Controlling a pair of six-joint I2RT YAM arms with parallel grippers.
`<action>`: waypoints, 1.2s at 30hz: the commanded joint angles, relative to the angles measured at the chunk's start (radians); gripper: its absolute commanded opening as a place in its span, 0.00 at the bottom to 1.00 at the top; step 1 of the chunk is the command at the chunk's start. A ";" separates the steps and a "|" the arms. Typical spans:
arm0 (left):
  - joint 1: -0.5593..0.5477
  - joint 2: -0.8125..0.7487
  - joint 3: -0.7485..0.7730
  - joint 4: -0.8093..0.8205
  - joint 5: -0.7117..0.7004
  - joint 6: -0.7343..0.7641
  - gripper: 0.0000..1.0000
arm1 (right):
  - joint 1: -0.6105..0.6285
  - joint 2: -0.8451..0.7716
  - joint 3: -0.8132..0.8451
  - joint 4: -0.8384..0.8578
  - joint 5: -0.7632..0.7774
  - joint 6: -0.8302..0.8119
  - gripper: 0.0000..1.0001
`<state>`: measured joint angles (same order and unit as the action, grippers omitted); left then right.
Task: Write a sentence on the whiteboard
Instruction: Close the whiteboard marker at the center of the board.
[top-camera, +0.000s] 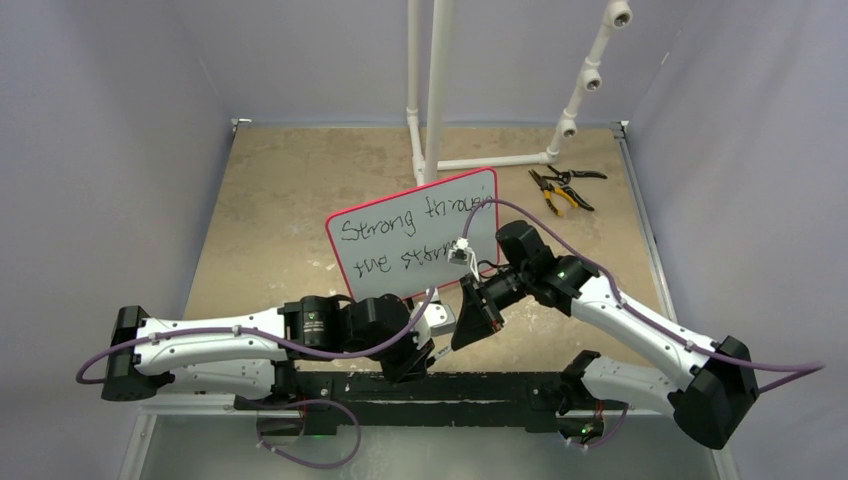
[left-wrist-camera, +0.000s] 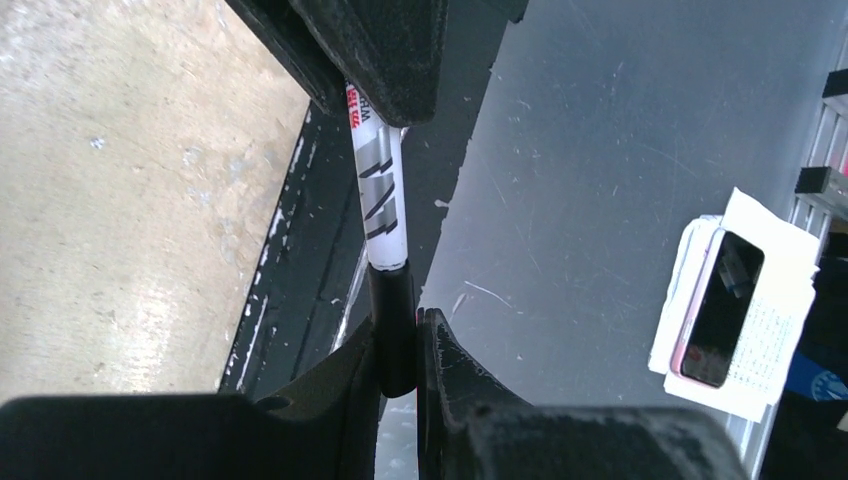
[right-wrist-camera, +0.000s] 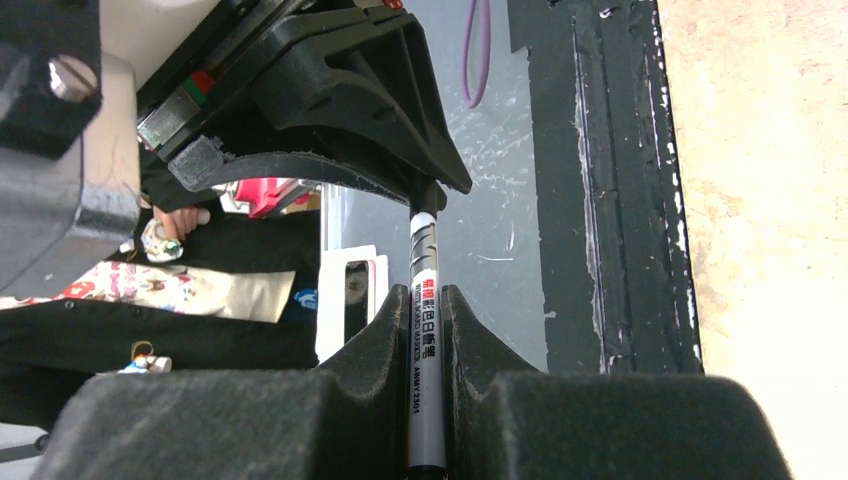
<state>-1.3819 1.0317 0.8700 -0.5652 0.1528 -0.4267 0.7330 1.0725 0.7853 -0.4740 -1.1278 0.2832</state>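
The whiteboard (top-camera: 415, 240), red-bordered, stands tilted in the middle of the table. The sentence (top-camera: 400, 238) in black marker reads "Strong through the storm" over two lines; my right arm hides the end of it. Both grippers meet near the table's front edge, tip to tip, on one whiteboard marker. My right gripper (right-wrist-camera: 427, 310) is shut on the grey printed barrel (right-wrist-camera: 426, 350). My left gripper (left-wrist-camera: 397, 340) is shut on the marker's black cap end (left-wrist-camera: 393, 310), with the white barrel (left-wrist-camera: 380, 190) running up into the right gripper's fingers (left-wrist-camera: 385, 50).
A white pipe frame (top-camera: 435, 90) stands behind the board. Yellow-handled pliers (top-camera: 562, 188) lie at the back right. A black rail (top-camera: 430, 385) runs along the front edge under the grippers. Below it, a phone on white paper (left-wrist-camera: 720, 305) lies on a grey surface.
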 joint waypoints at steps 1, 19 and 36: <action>0.052 -0.016 0.017 0.190 0.047 0.034 0.00 | 0.065 0.032 0.034 0.055 0.008 0.007 0.00; 0.211 -0.005 0.076 0.284 0.136 0.061 0.00 | 0.136 0.077 0.005 0.189 -0.027 0.106 0.00; 0.299 0.077 0.176 0.389 0.167 0.152 0.00 | 0.151 0.084 -0.013 0.235 -0.041 0.159 0.00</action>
<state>-1.1564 1.0874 0.8906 -0.6868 0.4667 -0.3206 0.8097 1.1404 0.7811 -0.2966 -1.0630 0.4034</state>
